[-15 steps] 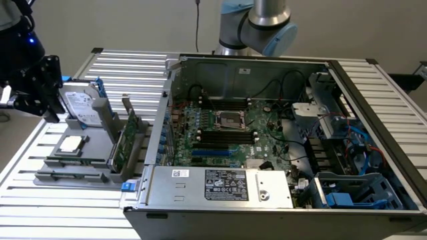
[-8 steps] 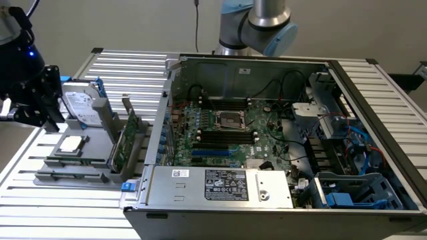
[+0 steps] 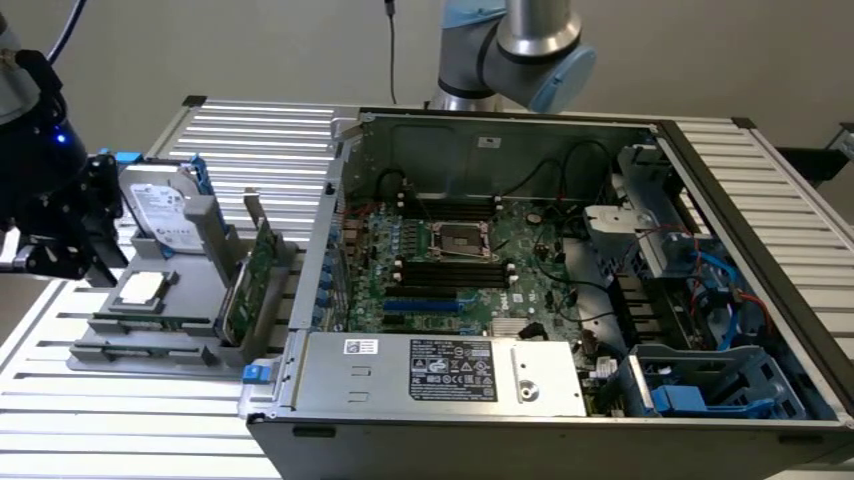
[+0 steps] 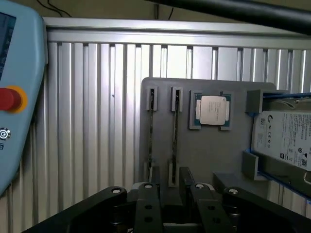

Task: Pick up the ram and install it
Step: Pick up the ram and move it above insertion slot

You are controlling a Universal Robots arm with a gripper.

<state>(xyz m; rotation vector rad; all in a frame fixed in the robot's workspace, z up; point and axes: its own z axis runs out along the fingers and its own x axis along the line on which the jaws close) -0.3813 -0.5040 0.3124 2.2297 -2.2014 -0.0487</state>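
Two ram sticks stand on edge in slots of the grey parts tray [image 4: 194, 160]: one ram [image 4: 174, 131] and a second ram [image 4: 150, 131] beside it. In the exterior view the ram sticks [image 3: 154, 322] show as thin green strips near the tray's front. My gripper [image 4: 170, 196] hangs over the tray's near end, open, with its black fingers [image 4: 147, 204] on either side of the line of the first stick and nothing held. My gripper [image 3: 60, 255] is at the exterior view's left, beside the tray.
The tray also carries a silver processor [image 4: 212, 109], a hard drive [image 4: 286, 138] and a green expansion card [image 3: 254, 280]. An open computer case [image 3: 747, 200] with its motherboard [image 3: 454, 260] fills the exterior view's right. A teach pendant [image 4: 17, 97] lies on the slatted table.
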